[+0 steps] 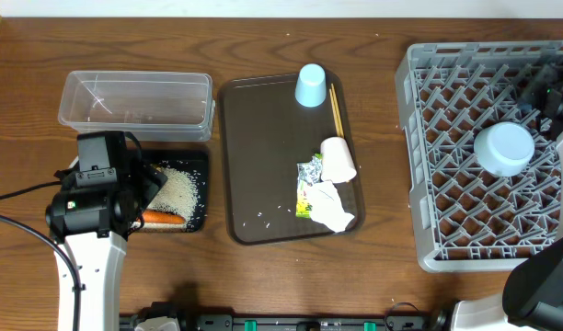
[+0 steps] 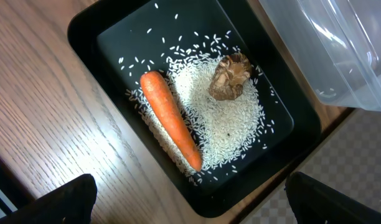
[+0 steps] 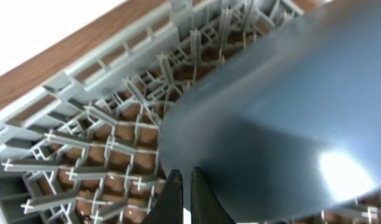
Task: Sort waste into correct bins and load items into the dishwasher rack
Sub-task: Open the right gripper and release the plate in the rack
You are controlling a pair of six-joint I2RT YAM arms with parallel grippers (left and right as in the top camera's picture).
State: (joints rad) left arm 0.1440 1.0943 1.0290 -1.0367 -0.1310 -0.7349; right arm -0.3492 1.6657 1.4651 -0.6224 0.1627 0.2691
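Orange carrot [image 2: 172, 121], white rice grains [image 2: 225, 127] and a brown food lump [image 2: 230, 76] lie together in the shallow black tray [image 2: 84, 37]. The carrot lies along the edge of the rice heap and the lump sits on top of it. The left claw [image 2: 203, 202] hangs above that tray, spread wide and pinching nothing, and the clear tub [image 2: 340, 50] just beside it looks empty. On the brown serving tray [image 1: 263, 156] at mid-counter [image 1: 24, 92] the crumpled napkins [image 1: 332, 210] and the silver and yellow-green wrapper [image 1: 307, 182] touch the white cup [image 1: 338, 158], which lies on its side. The light blue cup [image 1: 310, 85] stands upside down near the far rim, with the wooden chopsticks [image 1: 337, 110] beside it. A small pale blue bowl [image 1: 504, 149] sits upturned in the dishwasher rack [image 1: 447, 211]. The right claw [image 3: 182, 193] is pinching the rim of a blue bowl over the lattice. Napkins and wrapper should be light and soft, so a pinch on a raised fold ought to lift them, though the foil may slide. The cups look stiff, light and smooth, best taken across the rim or wall. The thin chopsticks lie flat and may roll, so they want a pinch across their middle.
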